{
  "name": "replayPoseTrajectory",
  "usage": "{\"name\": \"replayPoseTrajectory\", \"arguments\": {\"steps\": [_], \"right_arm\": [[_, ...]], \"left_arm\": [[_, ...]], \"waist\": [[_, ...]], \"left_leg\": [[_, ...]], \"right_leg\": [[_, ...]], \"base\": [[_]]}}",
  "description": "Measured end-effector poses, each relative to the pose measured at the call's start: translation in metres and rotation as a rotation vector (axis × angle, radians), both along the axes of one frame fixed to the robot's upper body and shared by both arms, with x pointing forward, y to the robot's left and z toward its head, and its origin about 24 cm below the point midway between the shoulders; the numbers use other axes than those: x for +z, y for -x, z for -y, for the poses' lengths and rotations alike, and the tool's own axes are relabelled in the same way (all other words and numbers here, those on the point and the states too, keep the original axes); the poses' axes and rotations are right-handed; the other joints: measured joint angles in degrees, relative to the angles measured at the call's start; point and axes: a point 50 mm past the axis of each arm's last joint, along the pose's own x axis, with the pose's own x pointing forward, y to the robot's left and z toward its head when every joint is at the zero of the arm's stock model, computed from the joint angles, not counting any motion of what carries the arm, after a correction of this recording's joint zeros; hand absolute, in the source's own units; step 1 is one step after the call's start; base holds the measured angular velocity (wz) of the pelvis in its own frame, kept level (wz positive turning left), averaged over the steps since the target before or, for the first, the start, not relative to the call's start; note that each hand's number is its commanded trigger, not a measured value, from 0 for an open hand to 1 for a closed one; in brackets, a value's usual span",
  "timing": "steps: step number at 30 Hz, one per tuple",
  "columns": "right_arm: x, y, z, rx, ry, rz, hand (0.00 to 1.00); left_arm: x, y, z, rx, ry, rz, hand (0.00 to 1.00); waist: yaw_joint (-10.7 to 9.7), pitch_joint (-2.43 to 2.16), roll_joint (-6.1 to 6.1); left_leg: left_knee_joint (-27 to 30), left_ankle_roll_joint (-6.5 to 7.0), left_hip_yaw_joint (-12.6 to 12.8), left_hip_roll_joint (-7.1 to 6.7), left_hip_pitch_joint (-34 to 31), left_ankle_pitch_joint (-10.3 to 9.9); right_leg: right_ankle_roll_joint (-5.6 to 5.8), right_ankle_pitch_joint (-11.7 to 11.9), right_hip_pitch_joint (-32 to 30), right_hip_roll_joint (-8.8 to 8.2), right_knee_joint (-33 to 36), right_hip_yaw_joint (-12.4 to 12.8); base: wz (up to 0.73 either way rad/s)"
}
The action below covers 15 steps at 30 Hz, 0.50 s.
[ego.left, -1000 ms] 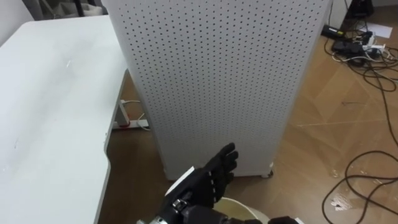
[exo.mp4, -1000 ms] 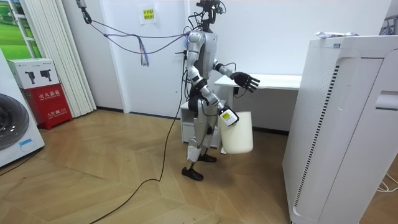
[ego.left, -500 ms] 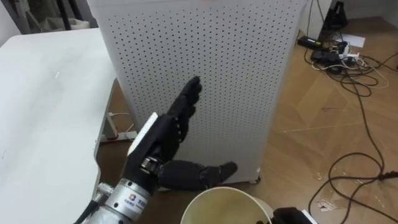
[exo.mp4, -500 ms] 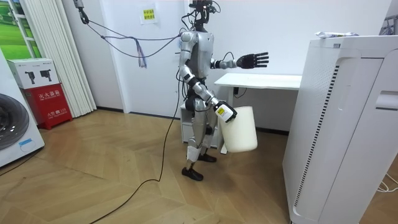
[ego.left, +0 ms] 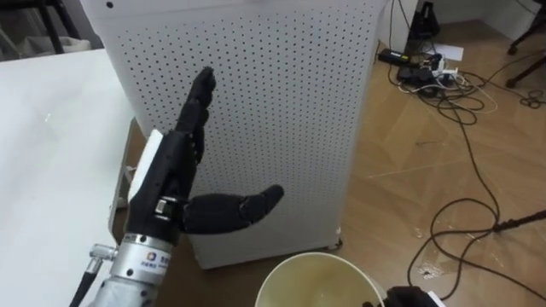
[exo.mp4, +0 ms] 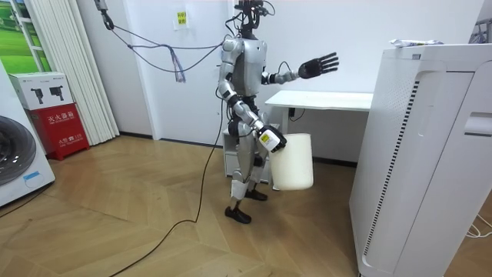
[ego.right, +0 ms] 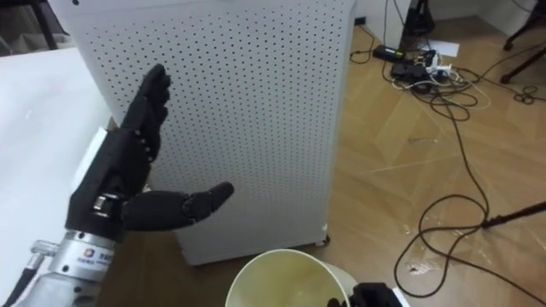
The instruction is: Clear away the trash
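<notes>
Search stage of garbage picking: left hand (ego.left: 171,170) raised in front of the perforated cabinet (ego.left: 281,102), fingers straight, thumb spread, empty; right hand (ego.left: 399,298) curled on the rim of the white bin (ego.left: 316,281), held low before the cabinet's base. Garbage is probably the crumpled wrapper on top of the cabinet, so the next move likely calls for raising the left hand and reaching to the cabinet's top.

Room view: pale characters on the red box (exo.mp4: 60,127) and dark print on the small yellow notice (exo.mp4: 182,17) on the wall (exo.mp4: 146,92); neither can be made out. Eye views: a label (ego.left: 147,258) with a small mark and fine print on the wrist below the left hand (ego.left: 175,170), too small to read.
</notes>
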Motion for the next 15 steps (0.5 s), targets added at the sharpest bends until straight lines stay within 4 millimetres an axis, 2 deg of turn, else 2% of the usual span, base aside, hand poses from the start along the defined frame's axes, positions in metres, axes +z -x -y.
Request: {"name": "replayPoseTrajectory", "arguments": {"steps": [2,4,5,6,8,10,12,15], "right_arm": [[0.000,0.001,0.001,0.004,-0.003,-0.003,1.00],[-0.001,0.002,0.001,0.009,-0.007,-0.008,1.00],[-0.002,0.004,0.001,0.011,-0.010,-0.015,1.00],[-0.003,0.004,0.002,0.011,-0.015,-0.020,1.00],[-0.003,0.005,0.002,0.015,-0.018,-0.022,1.00],[-0.003,0.005,0.002,0.016,-0.019,-0.022,1.00],[-0.003,0.004,0.001,0.021,-0.021,-0.019,1.00],[-0.001,0.003,-0.001,0.025,-0.024,-0.007,1.00]], "left_arm": [[0.007,0.002,-0.004,0.024,0.008,0.043,0.00],[0.013,0.004,-0.007,0.070,-0.014,0.087,0.00],[0.017,0.005,-0.008,0.093,-0.032,0.116,0.00],[0.021,0.007,-0.009,0.108,-0.046,0.147,0.00],[0.024,0.008,-0.011,0.131,-0.047,0.177,0.00],[0.026,0.010,-0.011,0.143,-0.042,0.195,0.00],[0.026,0.010,-0.011,0.156,-0.034,0.201,0.00],[0.027,0.010,-0.012,0.159,-0.032,0.202,0.00]], "waist": [[1.1,-0.07,0.15],[2.1,-0.16,0.34],[2.5,-0.35,0.35],[2.7,-0.41,0.35],[2.8,-0.40,0.34],[3.0,-0.35,0.24],[2.8,-0.35,0.16],[2.6,-0.24,-0.01]], "left_leg": [[-0.3,-0.01,0.3,0.25,0.8,-0.4],[-0.5,-0.05,0.3,0.22,1.8,-0.8],[-0.6,-0.04,0.3,0.04,2.4,-0.9],[-0.8,-0.04,0.3,-0.30,2.8,-0.9],[-1.3,-0.04,0.3,-0.44,3.4,-0.8],[-1.6,-0.09,0.2,-0.48,3.9,-0.8],[-2.1,-0.10,0.1,-0.52,4.2,-0.8],[-2.1,-0.15,-0.1,-0.41,4.2,-0.8]], "right_leg": [[0.03,0.0,-0.4,0.08,0.7,-0.1],[0.06,0.2,-0.2,-0.04,0.7,-1.2],[0.07,0.2,-0.1,-0.38,0.8,-2.4],[0.08,0.2,-0.1,-0.68,1.0,-3.2],[0.09,0.2,-0.1,-0.77,1.3,-3.3],[0.09,0.2,0.0,-0.81,1.3,-3.5],[0.09,0.2,0.1,-1.06,1.3,-4.7],[0.08,0.2,0.6,-0.97,1.1,-4.8]], "base": [[-0.41],[-0.48],[-0.25],[-0.22],[-0.15],[-0.13],[-0.11],[0.00]]}}
